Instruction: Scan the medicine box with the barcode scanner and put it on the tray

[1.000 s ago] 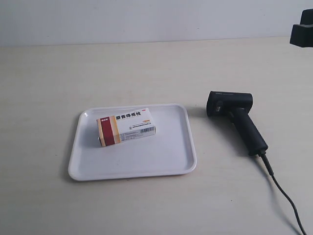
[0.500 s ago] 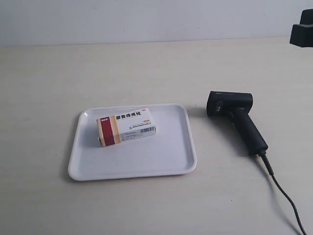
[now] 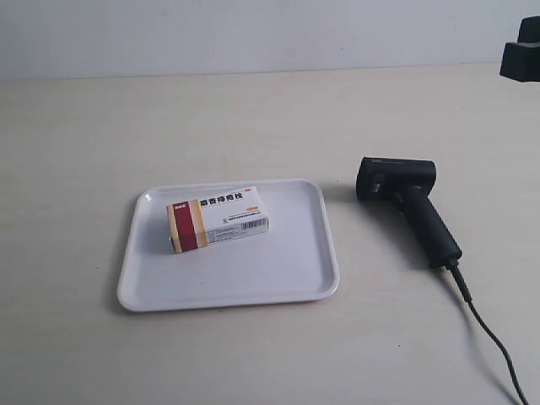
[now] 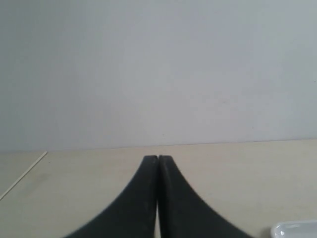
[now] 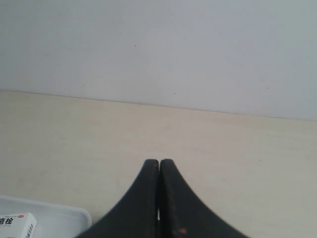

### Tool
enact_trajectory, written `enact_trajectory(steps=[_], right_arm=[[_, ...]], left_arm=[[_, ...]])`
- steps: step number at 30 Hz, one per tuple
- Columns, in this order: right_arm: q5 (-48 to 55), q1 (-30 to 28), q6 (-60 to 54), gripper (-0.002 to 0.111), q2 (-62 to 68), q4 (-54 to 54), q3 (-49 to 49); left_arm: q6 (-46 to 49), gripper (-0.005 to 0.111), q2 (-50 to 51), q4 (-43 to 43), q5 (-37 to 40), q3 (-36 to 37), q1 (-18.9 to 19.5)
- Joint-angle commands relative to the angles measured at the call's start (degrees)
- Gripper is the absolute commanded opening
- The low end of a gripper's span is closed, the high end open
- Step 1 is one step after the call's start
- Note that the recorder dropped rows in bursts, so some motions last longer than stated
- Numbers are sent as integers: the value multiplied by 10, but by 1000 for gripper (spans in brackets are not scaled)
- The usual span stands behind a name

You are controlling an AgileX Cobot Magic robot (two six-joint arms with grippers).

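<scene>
The medicine box (image 3: pixel 218 218), white with a dark red and tan end, lies flat inside the white tray (image 3: pixel 278 270) near its far left part. To the tray's right, on the table, rests the black barcode scanner (image 3: pixel 407 205), head toward the tray, its cable (image 3: pixel 489 337) trailing to the near right. My left gripper (image 4: pixel 157 157) is shut and empty above bare table, with a tray corner (image 4: pixel 294 229) at the edge of its view. My right gripper (image 5: pixel 159 161) is shut and empty too; its view catches the box (image 5: pixel 17 224) and tray rim (image 5: pixel 81 213).
A black arm part (image 3: pixel 521 52) shows at the exterior view's top right edge. A pale wall (image 3: pixel 253 34) stands behind the beige table (image 3: pixel 211 118).
</scene>
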Motion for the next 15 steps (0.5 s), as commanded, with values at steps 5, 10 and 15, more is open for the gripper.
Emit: enact_trajectory(steps=[5,10,15], right_arm=[[0,-3,-2,0,-3,0,3],[0,-3,-2,0,-3,0,3],[0,-3,-2,0,-3,0,3]], left_arm=[[-458,3,-3,428,9,2,1],[-1032,3,-3,1026,73,2,1],[-1159,3,-3,1127,120,2,1]])
